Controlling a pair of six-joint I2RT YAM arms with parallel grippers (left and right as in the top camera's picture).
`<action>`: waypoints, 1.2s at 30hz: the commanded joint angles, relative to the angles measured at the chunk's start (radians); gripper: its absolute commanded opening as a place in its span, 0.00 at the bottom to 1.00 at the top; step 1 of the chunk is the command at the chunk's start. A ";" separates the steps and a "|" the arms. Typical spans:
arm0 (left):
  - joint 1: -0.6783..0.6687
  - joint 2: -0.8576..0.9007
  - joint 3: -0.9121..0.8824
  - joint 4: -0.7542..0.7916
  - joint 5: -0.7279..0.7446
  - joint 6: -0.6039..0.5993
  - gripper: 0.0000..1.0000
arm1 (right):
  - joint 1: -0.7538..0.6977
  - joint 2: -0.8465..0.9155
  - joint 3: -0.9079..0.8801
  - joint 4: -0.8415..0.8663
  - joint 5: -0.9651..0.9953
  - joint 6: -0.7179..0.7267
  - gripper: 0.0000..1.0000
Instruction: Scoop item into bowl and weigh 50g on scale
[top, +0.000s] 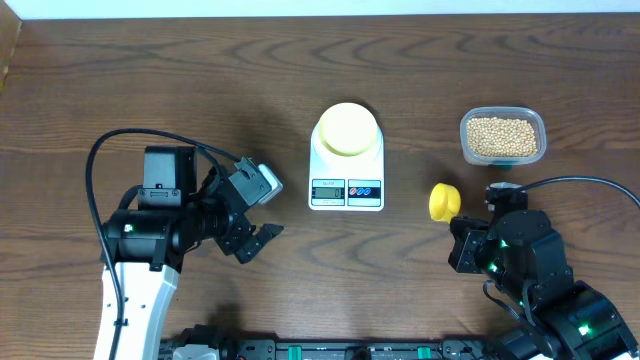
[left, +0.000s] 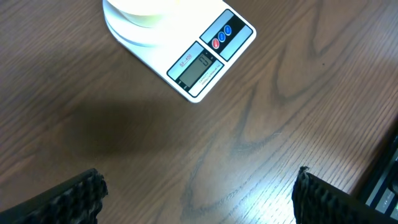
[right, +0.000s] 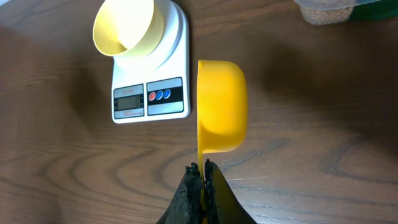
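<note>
At counter (top: 200, 80) centre, overhead: white digital scale (top: 345, 190) with the pale yellow bowl (top: 348, 128) on its platform. The bowl looks empty from the right wrist. Soybean-like beans (top: 502, 136) sit in a clear tub (top: 540, 128) at 3 o'clock of the scale, well apart.

Right gripper (right: 203, 169) is pinched tight on the handle of the yellow scoop (top: 444, 201). The cup is tipped on its side, mouth toward the scale. In the wrist view its long axis runs 6 to 12, handle at 6.

From the cup we place the tub at about 1 o'clock. The right arm is far nearer.

Left gripper (left: 199, 193) is spread wide and holds nothing, at 8 o'clock of the scale.

We judge that scooping has not begun: the cup needs to swing toward 1 o'clock and roll its mouth toward the beans.
</note>
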 joint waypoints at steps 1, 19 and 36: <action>0.006 0.008 0.019 0.002 -0.001 -0.064 0.98 | -0.005 -0.002 -0.008 0.000 0.009 -0.008 0.01; 0.012 0.049 0.026 -0.005 0.021 -0.066 0.98 | -0.005 -0.002 -0.016 -0.020 0.009 -0.008 0.01; 0.014 0.050 0.026 -0.001 0.021 -0.066 0.98 | -0.005 -0.002 -0.020 -0.023 0.008 0.019 0.01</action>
